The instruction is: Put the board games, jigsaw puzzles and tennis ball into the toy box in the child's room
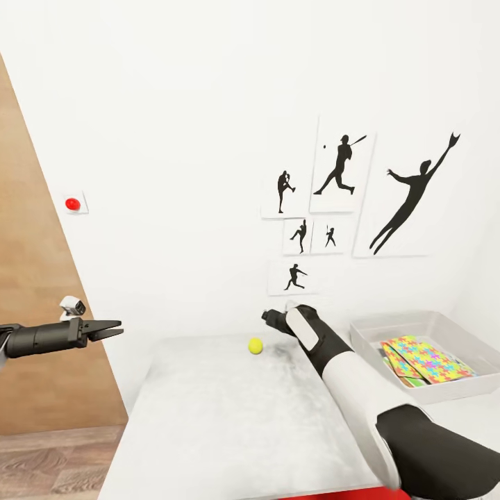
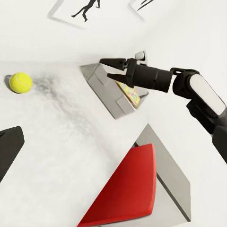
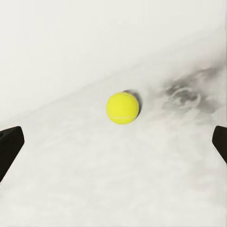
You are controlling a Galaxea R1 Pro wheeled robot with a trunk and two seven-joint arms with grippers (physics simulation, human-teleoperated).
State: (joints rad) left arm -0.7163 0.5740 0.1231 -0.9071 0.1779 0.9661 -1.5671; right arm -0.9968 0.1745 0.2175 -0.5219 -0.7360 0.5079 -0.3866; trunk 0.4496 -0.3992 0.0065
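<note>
The yellow tennis ball (image 1: 255,345) (image 2: 20,82) (image 3: 122,108) lies on the white table (image 1: 222,417) close to the wall. My right gripper (image 1: 268,317) (image 2: 112,69) hovers just right of the ball, pointed at it, open and empty; the right wrist view has the ball centred ahead between the fingers (image 3: 10,144). At the table's right end the grey toy box (image 1: 367,333) (image 2: 105,88) holds jigsaw puzzles (image 1: 425,358) (image 2: 128,93). Off the table's left edge, my left gripper (image 1: 114,328) is raised, open and holding nothing. The board games and the bed are out of view.
The white wall behind the table carries black baseball silhouette prints (image 1: 340,173) and a red button (image 1: 72,203). A wood panel (image 1: 42,312) stands at the left. A red seat (image 2: 126,189) sits below the table's front edge.
</note>
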